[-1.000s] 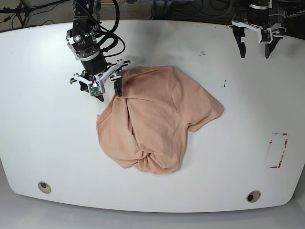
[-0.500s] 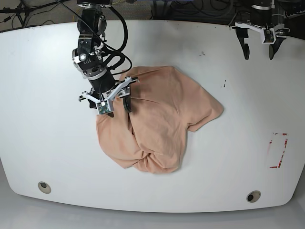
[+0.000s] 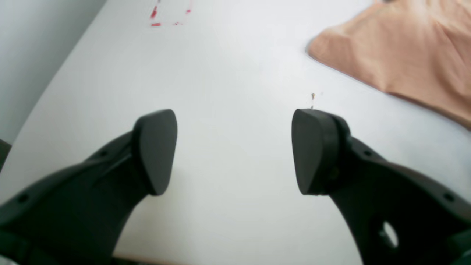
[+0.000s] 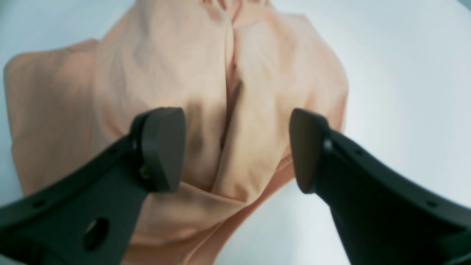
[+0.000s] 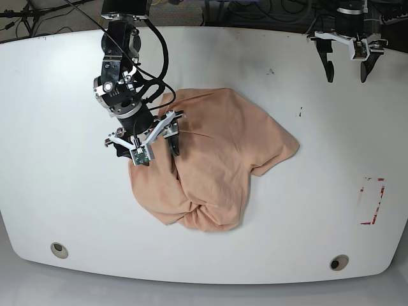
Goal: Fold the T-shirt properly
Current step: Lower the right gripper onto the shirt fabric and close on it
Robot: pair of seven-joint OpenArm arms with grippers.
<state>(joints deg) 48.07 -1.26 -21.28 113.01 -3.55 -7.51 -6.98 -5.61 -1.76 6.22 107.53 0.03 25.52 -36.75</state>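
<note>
Bright, even light; blurry wrist views

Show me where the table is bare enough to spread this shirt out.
Bare table lies between the T-shirt and the near corner hole. More runs from the shirt's sleeve to the red tape marks. It is crowded where the open right claw hovers over the cloth; the open left claw hangs at the far edge.

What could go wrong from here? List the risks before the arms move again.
1. The T-shirt lies bunched, with a deep crease between the open fingers of the right tool; closing there would likely pinch several layers and lock in the wrinkles.
2. The left tool hangs open near the table edge, apart from the cloth, so a one-sided lift may drag the shirt.
</note>
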